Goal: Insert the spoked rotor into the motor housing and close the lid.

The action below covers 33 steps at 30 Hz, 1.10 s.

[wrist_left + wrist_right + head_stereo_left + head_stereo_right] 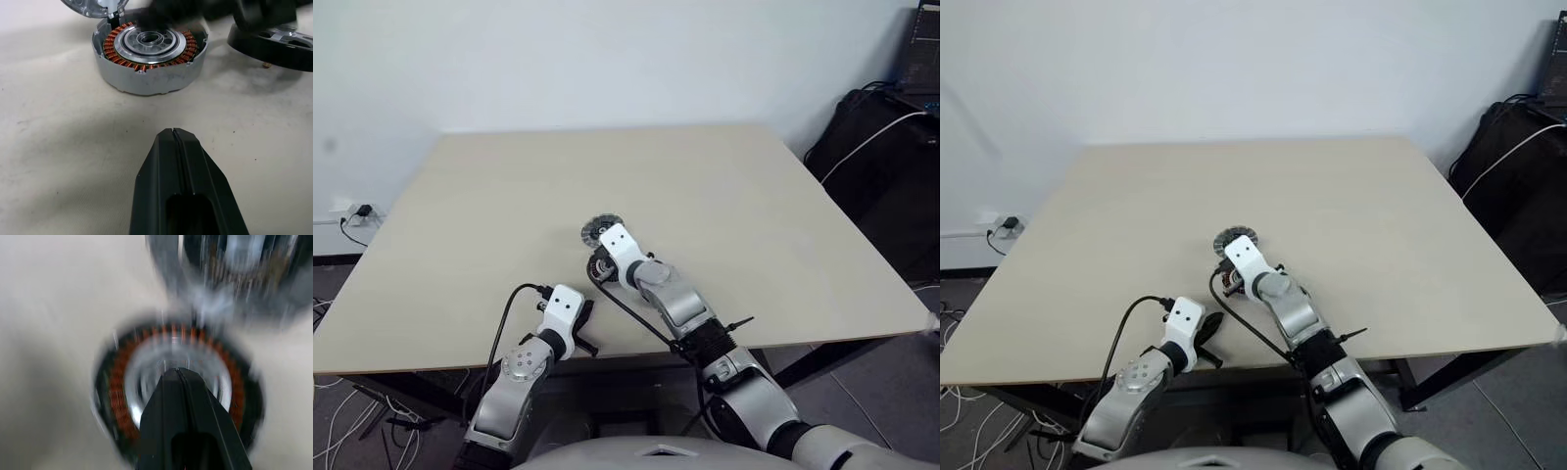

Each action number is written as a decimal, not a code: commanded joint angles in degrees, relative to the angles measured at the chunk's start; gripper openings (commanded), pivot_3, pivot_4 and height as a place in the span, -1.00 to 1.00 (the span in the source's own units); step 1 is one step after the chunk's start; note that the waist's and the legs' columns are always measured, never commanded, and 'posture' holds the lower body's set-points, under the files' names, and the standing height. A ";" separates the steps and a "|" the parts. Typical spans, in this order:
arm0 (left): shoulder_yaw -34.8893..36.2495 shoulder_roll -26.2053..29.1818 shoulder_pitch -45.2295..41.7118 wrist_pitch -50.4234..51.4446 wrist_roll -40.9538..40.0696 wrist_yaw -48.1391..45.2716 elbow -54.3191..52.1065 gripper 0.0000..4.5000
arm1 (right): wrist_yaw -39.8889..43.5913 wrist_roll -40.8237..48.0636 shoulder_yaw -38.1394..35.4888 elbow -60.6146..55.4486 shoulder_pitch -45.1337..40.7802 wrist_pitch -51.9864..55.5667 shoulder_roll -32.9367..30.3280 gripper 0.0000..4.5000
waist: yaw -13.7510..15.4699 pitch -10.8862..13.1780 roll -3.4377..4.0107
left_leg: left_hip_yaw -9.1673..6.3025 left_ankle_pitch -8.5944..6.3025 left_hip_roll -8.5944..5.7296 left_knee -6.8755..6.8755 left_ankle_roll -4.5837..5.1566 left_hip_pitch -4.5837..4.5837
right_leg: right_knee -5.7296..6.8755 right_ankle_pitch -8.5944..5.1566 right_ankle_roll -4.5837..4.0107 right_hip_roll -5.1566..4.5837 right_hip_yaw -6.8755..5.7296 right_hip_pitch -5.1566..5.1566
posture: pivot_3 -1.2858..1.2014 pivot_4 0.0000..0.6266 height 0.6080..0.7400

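With both tools pinched together and empty, our right tool (178, 374) hovers over the motor housing (149, 58) mid-frame. Spoked rotor (274, 41) sits upper right on the surface (754, 196), not inserted; lid (95, 6) still off. Basically nothing's done.

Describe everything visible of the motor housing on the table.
The motor housing is a short, round, silver-grey metal can standing upright and open on the beige table. Inside, a ring of copper-orange windings surrounds a shiny metal hub with a central bore. A round silvery part, hinged or leaning, rises at its far rim. The shut right claw hovers just over its centre; contact cannot be told.
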 commanded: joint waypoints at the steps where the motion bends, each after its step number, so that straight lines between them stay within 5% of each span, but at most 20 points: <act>1: 0.51 0.01 -0.28 -0.61 -0.23 0.22 -2.73 -1.00 | 1.97 -0.79 1.25 -1.31 1.59 3.08 -1.50 -0.99 | 0.01 -0.14 0.13 | 0.00 -0.01 0.00 0.00 0.00 0.04 | 0.00 0.00 0.00 0.00 0.00 0.04 | 0.03 -1.00 1.00; 13: 0.13 -0.24 -1.00 -0.44 -0.15 -0.15 -2.13 -1.00 | 2.40 1.01 -1.66 -10.16 0.49 1.07 -1.76 -0.99 | 0.03 -0.25 0.23 | -0.03 0.00 0.01 0.01 0.00 0.07 | 0.00 -0.02 0.01 0.00 -0.02 0.08 | 0.03 -1.00 1.00; 33: 0.23 -0.63 -0.32 -0.15 -0.07 0.78 -3.46 -1.00 | -0.39 -0.04 -2.32 3.61 -5.11 -5.99 1.51 -0.99 | -0.07 -0.24 0.23 | -0.03 0.00 0.01 -0.03 0.00 0.07 | 0.00 -0.02 -0.01 0.01 -0.01 0.06 | 0.03 -1.00 1.00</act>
